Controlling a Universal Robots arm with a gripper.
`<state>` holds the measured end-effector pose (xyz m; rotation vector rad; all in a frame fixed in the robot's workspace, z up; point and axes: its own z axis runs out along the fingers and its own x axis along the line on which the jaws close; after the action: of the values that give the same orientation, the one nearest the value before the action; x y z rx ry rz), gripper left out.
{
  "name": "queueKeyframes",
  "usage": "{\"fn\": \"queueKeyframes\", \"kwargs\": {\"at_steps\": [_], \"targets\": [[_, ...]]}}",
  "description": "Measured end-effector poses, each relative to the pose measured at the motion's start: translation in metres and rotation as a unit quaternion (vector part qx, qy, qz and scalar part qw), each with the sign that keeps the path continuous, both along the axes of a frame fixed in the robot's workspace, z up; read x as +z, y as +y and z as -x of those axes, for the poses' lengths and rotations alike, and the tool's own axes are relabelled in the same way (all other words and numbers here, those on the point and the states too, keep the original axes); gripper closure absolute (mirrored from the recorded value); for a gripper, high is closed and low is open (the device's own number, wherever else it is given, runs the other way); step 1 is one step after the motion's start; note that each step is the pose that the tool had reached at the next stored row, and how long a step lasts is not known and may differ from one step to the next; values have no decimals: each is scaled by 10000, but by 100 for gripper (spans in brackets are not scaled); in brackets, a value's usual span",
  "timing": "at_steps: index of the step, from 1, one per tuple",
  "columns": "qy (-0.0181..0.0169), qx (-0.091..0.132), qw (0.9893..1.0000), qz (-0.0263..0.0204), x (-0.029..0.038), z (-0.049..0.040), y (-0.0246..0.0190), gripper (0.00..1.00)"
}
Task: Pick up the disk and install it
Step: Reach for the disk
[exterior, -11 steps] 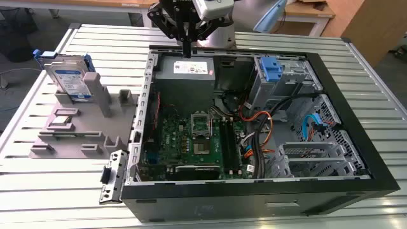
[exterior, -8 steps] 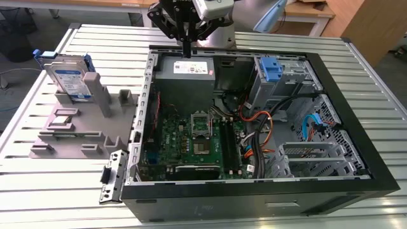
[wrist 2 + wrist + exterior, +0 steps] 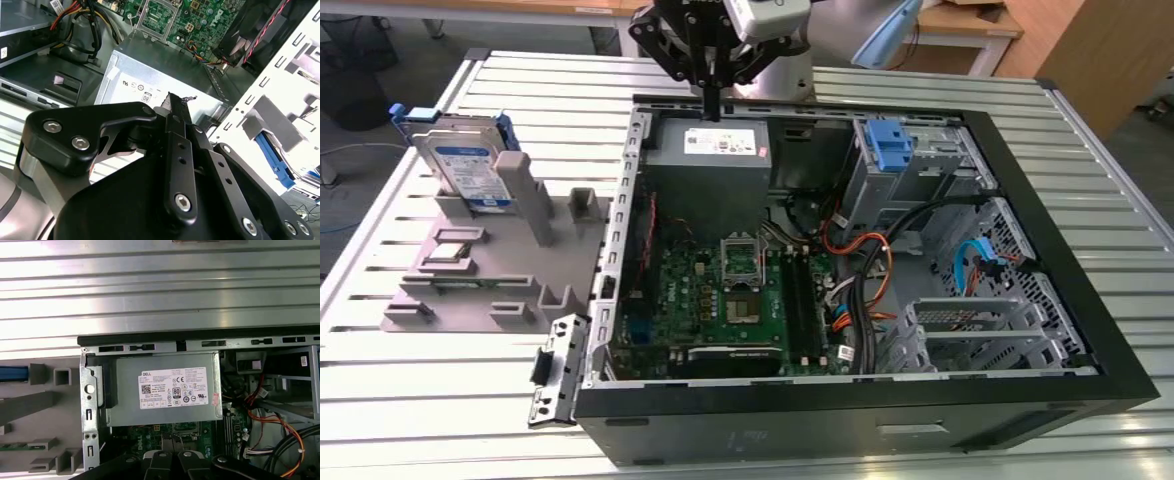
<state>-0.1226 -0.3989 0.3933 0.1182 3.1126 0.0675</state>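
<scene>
The disk [image 3: 464, 165], a silver drive with a white-and-blue label in a blue carrier, stands upright in a grey fixture [image 3: 487, 265] at the exterior view's left, beside the open computer case [image 3: 1075, 262]. My gripper [image 3: 711, 104] hangs well away from it, over the case's far wall just above the grey power-supply box [image 3: 710, 145]. Its black fingers [image 3: 173, 112] are pressed together with nothing between them. In the first wrist view the gripper [image 3: 170, 459] sits at the frame's edge with the power-supply box [image 3: 165, 390] beyond it.
A lone blue bracket [image 3: 887, 146] sits in the drive bay at the case's far right corner. The motherboard [image 3: 727, 300] and orange and black cables [image 3: 881, 250] fill the case floor. The case rests on a slatted metal table [image 3: 440, 400].
</scene>
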Motion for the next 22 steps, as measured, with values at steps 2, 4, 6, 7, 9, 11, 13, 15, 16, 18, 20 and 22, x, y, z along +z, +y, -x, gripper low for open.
{"fn": "queueKeyframes", "kwargs": {"at_steps": [2,4,6,7,9,11,13,15,16,18,20,22], "targets": [[-1,0,10000,-1,-1,13,-1,90],[0,0,10000,0,-1,32,-1,90],[-1,1,10000,-1,-2,49,-1,90],[0,1,10000,0,-2,58,-1,90],[-1,1,10000,0,-2,73,0,90],[0,1,10000,0,-2,79,-1,90],[0,0,10000,-1,-2,89,-1,90],[0,0,10000,0,-2,93,-1,90],[-1,0,10000,-1,-2,95,-1,90],[0,0,10000,0,-2,100,-1,90],[-1,0,10000,0,-2,106,-1,90],[0,1,10000,-1,-2,109,-1,90]]}}
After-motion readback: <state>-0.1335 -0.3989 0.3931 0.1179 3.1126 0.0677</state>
